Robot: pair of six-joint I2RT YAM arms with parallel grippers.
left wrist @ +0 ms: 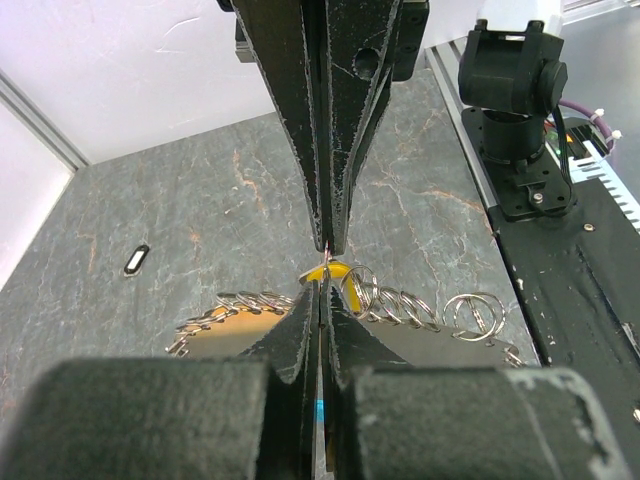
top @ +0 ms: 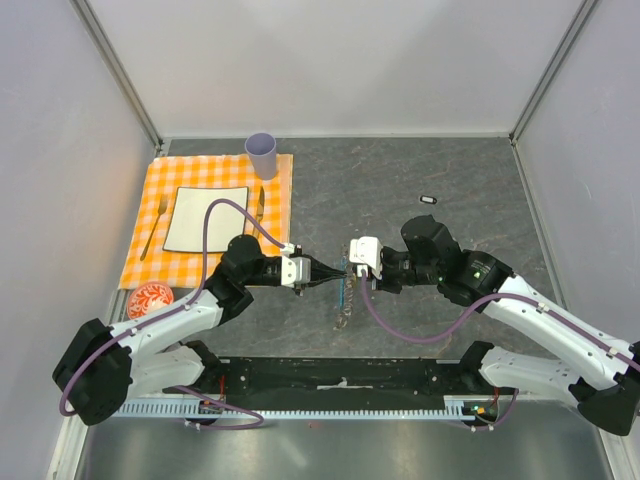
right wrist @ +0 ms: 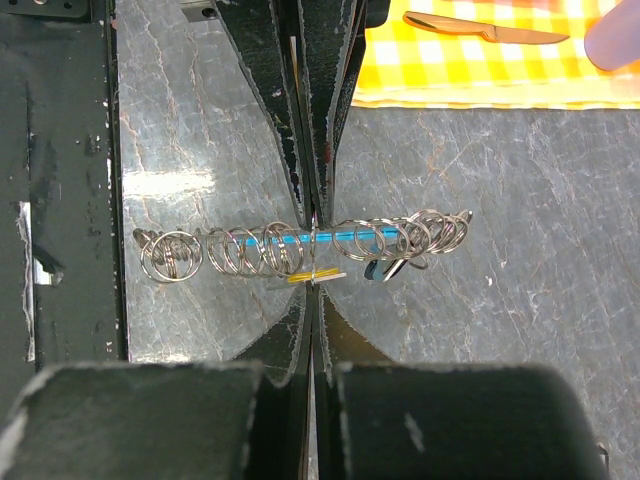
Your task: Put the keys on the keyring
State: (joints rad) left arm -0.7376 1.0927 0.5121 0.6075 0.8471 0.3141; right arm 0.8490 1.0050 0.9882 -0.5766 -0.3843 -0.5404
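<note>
The keyring (top: 345, 298), a grey chain of rings with a blue section, hangs between my two grippers well above the table. It shows stretched out in the right wrist view (right wrist: 262, 242) and the left wrist view (left wrist: 400, 304). My left gripper (top: 335, 273) (left wrist: 322, 286) is shut on the chain. My right gripper (top: 349, 267) (right wrist: 315, 286) is shut on the yellow-orange key (right wrist: 318, 275) (left wrist: 336, 271), tip to tip with the left. A dark key (right wrist: 385, 267) hangs on the chain. A black key with a white centre (top: 429, 199) (left wrist: 137, 259) lies loose on the table, far right.
An orange checked placemat (top: 280, 215) at the back left carries a white plate (top: 205, 220), a fork (top: 155, 225) and a knife (right wrist: 480, 30). A purple cup (top: 261, 155) stands at its far edge. A red patterned dish (top: 150, 298) lies beside the left arm.
</note>
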